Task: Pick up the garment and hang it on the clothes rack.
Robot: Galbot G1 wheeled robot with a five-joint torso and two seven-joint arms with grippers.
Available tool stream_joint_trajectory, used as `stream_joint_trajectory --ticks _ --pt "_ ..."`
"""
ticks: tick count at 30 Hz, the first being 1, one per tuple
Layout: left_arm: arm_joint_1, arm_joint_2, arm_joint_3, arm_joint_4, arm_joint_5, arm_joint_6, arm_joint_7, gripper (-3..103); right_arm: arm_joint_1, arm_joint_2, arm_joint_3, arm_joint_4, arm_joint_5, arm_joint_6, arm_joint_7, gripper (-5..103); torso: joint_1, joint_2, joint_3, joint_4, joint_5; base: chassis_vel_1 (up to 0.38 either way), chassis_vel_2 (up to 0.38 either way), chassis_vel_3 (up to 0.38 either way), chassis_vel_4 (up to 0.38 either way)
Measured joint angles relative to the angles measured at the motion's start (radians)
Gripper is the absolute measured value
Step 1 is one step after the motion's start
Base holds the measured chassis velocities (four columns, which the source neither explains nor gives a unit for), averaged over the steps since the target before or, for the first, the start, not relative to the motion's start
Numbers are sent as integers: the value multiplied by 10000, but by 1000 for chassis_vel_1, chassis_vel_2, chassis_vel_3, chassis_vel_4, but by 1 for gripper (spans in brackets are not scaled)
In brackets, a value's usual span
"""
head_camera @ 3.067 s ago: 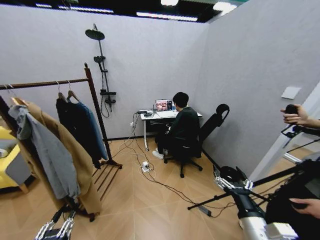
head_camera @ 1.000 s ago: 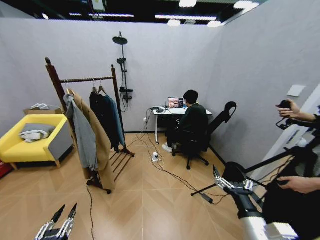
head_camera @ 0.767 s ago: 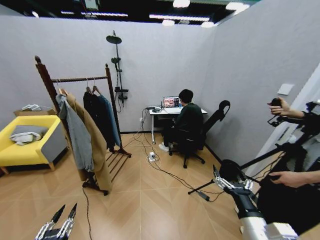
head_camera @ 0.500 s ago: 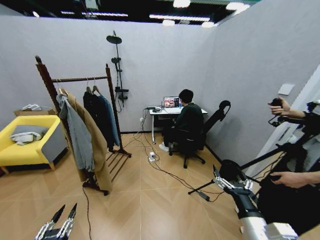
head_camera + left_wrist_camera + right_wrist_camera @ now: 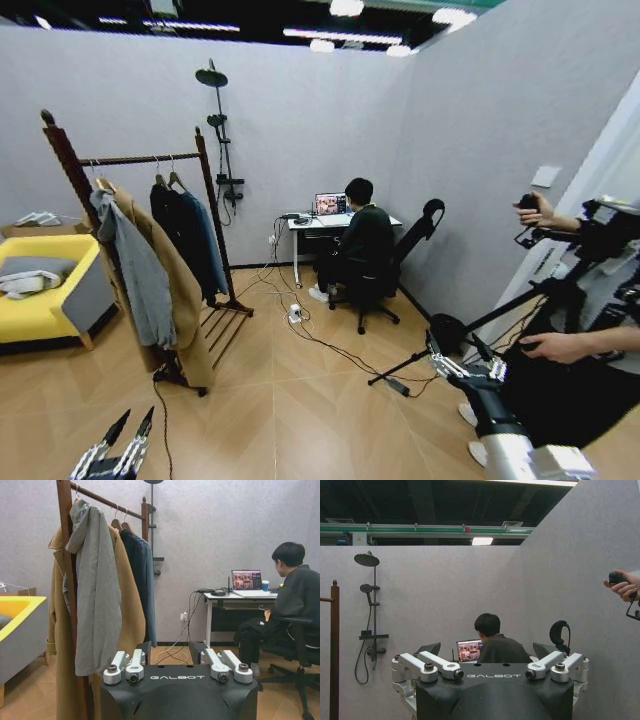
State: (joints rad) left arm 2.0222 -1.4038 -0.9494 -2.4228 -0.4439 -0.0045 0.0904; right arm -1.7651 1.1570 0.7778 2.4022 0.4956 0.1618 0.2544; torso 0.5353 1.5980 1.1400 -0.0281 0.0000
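The garment (image 5: 208, 243), a dark teal-blue shirt on a wooden hanger, hangs on the clothes rack (image 5: 198, 160) beside a black garment (image 5: 172, 235). A tan coat (image 5: 180, 300) and a grey hooded top (image 5: 135, 275) hang at the rack's near end. In the left wrist view the garment (image 5: 146, 575) hangs behind the coat on the clothes rack (image 5: 65, 515). My left gripper (image 5: 128, 424) sits low at the left, open and holding nothing, far short of the rack. My right gripper (image 5: 466, 360) is open and holding nothing at the lower right. Both stand open in the wrist views: left gripper (image 5: 171, 650), right gripper (image 5: 486, 649).
A yellow armchair (image 5: 45, 290) stands left of the rack. A person sits at a white desk (image 5: 305, 224) by the back wall, with cables (image 5: 300, 335) across the floor. A tripod (image 5: 450, 335) and a person stand at the right. Open wooden floor lies between me and the rack.
The camera has moved: the rack is farther off than three seconds ago, and over the last second the whole picture slid left. Both arms keep their pose, and the clothes hang unmoved.
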Motion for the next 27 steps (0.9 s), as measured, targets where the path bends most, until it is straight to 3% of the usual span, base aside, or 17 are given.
stream_joint_trajectory --ticks 6,15,27 --pt "0 0 0 0 0 0 0 46 0 0 0 0 0 0 0 100 15 35 17 1 0 0 0 0 0" --pt "0 0 0 0 1 0 0 46 0 0 -1 0 0 0 0 100 246 514 262 3 -1 0 0 0 0" --pt "0 0 0 0 1 0 0 46 0 0 0 0 0 0 0 100 274 570 292 1 0 0 0 0 0"
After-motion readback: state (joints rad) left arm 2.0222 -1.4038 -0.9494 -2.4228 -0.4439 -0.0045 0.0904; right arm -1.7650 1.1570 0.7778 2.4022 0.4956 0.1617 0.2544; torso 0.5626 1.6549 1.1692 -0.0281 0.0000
